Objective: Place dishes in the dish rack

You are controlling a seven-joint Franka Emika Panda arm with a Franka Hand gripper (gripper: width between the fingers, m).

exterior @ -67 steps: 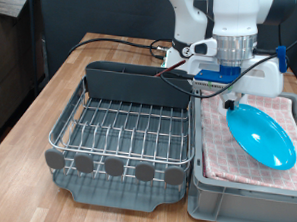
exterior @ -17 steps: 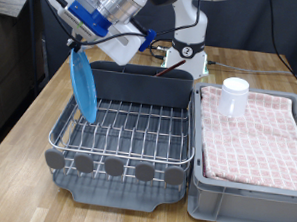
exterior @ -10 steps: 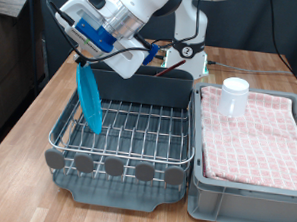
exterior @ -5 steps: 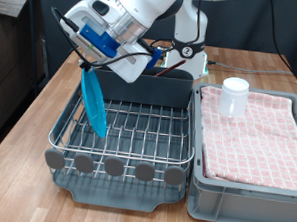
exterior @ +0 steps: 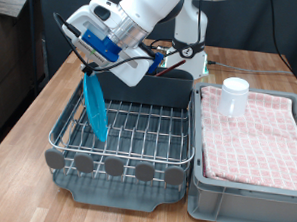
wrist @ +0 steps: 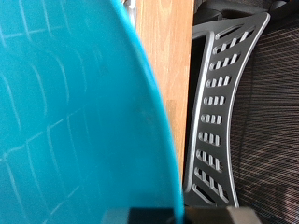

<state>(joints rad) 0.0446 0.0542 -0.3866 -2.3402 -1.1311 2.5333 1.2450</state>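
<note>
The hand (exterior: 89, 70) grips the bright-blue plate (exterior: 93, 106) by its top edge, now lowered on edge among the wires of the dish rack (exterior: 127, 130) at the exterior view's left. The white cup (exterior: 233, 96) stands on the checked cloth (exterior: 252, 136) in the grey bin (exterior: 239, 201).

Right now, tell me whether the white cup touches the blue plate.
Apart. The exterior view shows the white cup on the checked cloth, while the blue plate stands in the dish rack.
</note>
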